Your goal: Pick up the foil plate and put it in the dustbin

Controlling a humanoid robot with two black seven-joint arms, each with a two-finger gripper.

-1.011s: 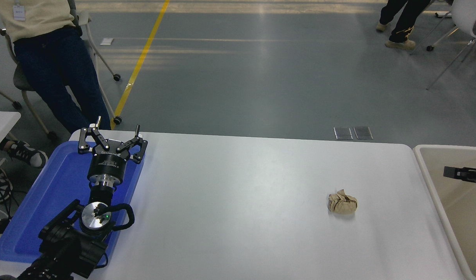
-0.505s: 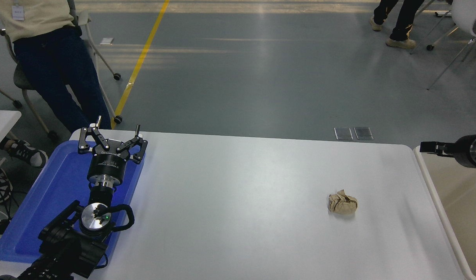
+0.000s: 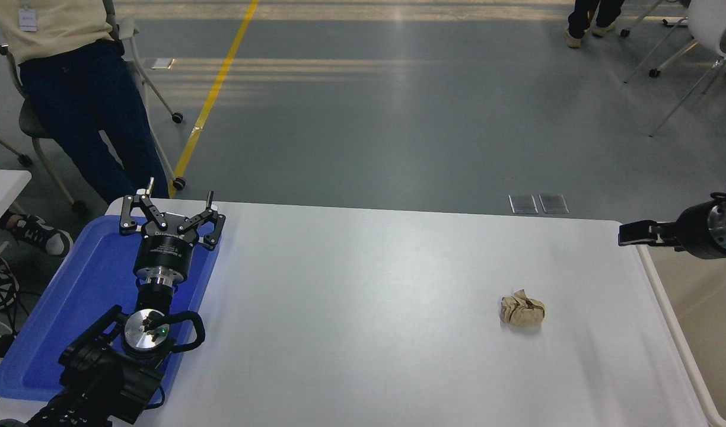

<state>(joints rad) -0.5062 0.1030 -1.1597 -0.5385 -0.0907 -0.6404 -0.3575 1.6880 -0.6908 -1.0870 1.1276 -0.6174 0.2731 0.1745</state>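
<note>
Now the right gripper (image 3: 627,233) reaches in from the right edge, hanging above the table's far right corner, right at the far-left corner of the dustbin (image 3: 665,308). Its fingers show only edge-on as one dark bar pointing left, so whether they are parted or closed cannot be told; nothing is seen in them. The dustbin, beige with a tan inside, lies below and to the right of the claw, running off the picture's right edge. The foil plate does not show anywhere in view, and the part of the bin's inside that can be seen is bare tan.

Below and to the left of the claw, well apart from it, a small crumpled brown paper ball (image 3: 522,311) sits on the white table (image 3: 363,308). Far off to the claw's left, the left gripper (image 3: 172,207) is parked over a flat blue tray (image 3: 54,332), its fingers spread wide and holding nothing. Beyond that tray a person (image 3: 72,89) sits on a wheeled chair.
</note>
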